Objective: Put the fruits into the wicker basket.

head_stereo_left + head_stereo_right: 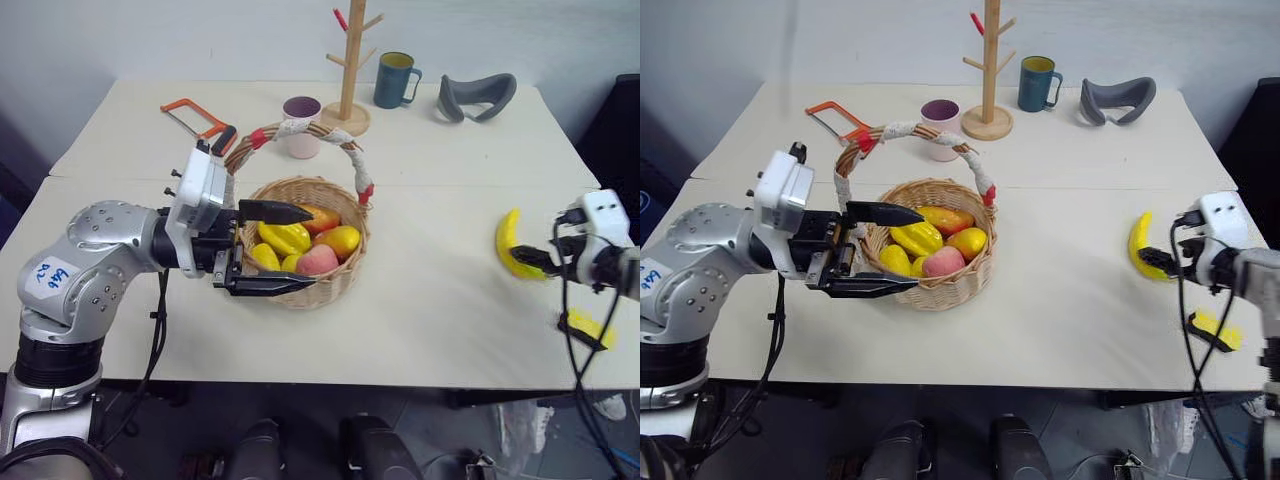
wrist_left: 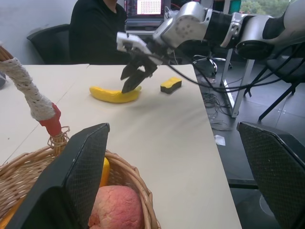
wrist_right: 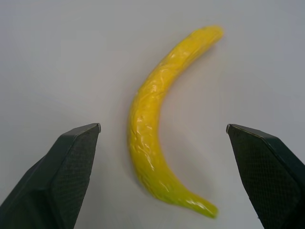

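The banana [image 3: 157, 119] lies on the desk [image 1: 430, 300], far right of the basket [image 1: 335, 285]. The right end effector [image 3: 162, 138] hangs spread over it. It should drop straight down and pinch the middle.

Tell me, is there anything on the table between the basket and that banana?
No. In the left eye view, only bare table separates the wicker basket from the banana; the right hand hangs open by the banana.
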Controlling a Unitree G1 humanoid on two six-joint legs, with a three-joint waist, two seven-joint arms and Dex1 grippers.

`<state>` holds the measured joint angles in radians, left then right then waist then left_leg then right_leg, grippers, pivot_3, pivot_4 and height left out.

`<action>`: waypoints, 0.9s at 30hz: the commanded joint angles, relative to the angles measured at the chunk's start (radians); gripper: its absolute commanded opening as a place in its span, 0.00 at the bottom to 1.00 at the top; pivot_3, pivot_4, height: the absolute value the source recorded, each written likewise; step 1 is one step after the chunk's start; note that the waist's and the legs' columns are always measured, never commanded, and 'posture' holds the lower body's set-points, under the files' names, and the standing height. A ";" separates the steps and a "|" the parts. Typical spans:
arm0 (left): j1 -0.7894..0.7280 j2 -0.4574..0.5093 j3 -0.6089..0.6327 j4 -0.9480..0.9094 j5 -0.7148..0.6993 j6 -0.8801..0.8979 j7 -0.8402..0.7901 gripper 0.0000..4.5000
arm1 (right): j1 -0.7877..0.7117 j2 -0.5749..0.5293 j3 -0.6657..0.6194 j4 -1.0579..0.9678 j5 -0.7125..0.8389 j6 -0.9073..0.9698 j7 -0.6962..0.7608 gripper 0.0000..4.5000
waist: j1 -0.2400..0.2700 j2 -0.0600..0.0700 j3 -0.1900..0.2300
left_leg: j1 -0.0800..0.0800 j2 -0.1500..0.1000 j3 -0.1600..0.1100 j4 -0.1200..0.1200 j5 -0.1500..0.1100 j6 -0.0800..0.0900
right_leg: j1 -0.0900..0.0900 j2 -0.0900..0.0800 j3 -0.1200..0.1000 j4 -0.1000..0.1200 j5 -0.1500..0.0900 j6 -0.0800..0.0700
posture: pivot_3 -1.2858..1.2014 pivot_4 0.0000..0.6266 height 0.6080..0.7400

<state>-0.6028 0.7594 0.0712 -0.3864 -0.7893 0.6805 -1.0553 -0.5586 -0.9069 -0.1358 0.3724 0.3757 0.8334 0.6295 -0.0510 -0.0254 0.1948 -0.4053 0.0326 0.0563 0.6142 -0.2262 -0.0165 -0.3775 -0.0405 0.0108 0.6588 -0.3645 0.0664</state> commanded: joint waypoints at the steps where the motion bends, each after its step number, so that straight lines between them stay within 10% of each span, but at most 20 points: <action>1: 0.007 0.016 0.035 -0.039 -0.018 -0.001 0.013 1.00 | -0.050 0.012 0.018 0.091 -0.056 -0.062 0.011 0.97 | 0.002 0.000 0.000 | 0.000 0.000 0.000 0.000 0.000 0.000 | 0.000 0.000 0.000 0.000 0.000 0.000 | 0.52 0.24 1.00; 13: 0.058 0.074 0.097 -0.048 -0.016 0.004 0.040 1.00 | 0.054 -0.025 -0.060 -0.082 0.041 -0.072 0.236 0.17 | 0.021 0.001 0.001 | 0.000 0.000 0.000 0.000 -0.001 0.001 | 0.000 0.000 0.000 0.000 0.000 0.000 | 0.52 0.24 1.00; 22: 0.168 0.149 0.203 0.006 -0.006 0.007 0.042 1.00 | 0.376 -0.123 -0.332 -0.780 0.566 0.193 0.529 0.16 | 0.015 0.003 0.002 | 0.002 0.001 -0.003 0.000 -0.002 0.003 | 0.003 -0.001 -0.003 0.000 0.000 0.001 | 0.52 0.24 1.00; 27: 0.161 0.165 0.204 0.032 -0.002 -0.002 0.036 1.00 | 0.187 0.013 -0.147 -0.938 0.675 0.235 0.319 0.16 | 0.011 -0.001 0.002 | 0.003 0.002 -0.003 0.000 -0.002 0.002 | 0.003 -0.001 -0.003 0.001 0.000 0.000 | 0.52 0.24 1.00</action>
<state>-0.4269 0.9103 0.2530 -0.3520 -0.7926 0.6965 -1.0150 -0.2995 -0.9354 -0.3507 -0.5209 1.0098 1.0546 1.0384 -0.0402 -0.0260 0.1969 -0.4032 0.0344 0.0531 0.6142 -0.2284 -0.0144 -0.3749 -0.0412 0.0079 0.6591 -0.3638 0.0659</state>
